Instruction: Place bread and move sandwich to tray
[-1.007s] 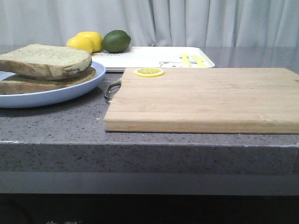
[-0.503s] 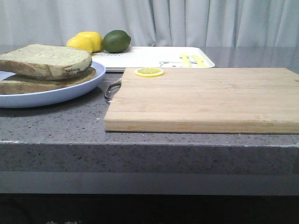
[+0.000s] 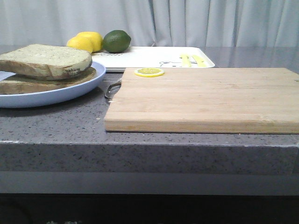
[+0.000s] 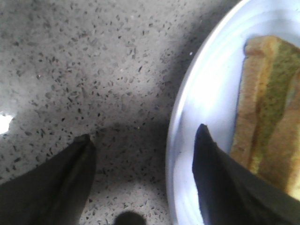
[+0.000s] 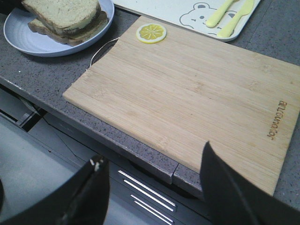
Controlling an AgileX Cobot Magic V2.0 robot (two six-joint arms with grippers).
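1. bread placing looks done: the bread tops the sandwich on its blue plate, beside the cutting board.
2. left gripper is part open, empty, straddling the plate's rim.
3. right gripper is open, empty, off the board's near edge.
4. next, i judge: pinch the rim, carry the plate to the tray beyond the board.

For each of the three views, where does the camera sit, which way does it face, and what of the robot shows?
Front: low at table height, facing forward over the cutting board to the tray; no robot visible.
Left wrist: close above the counter, looking down at the plate rim; open left gripper straddles it.
Right wrist: high off the counter's near edge, looking down at the board; open right gripper shows.
Shared: all three show the plate with bread.
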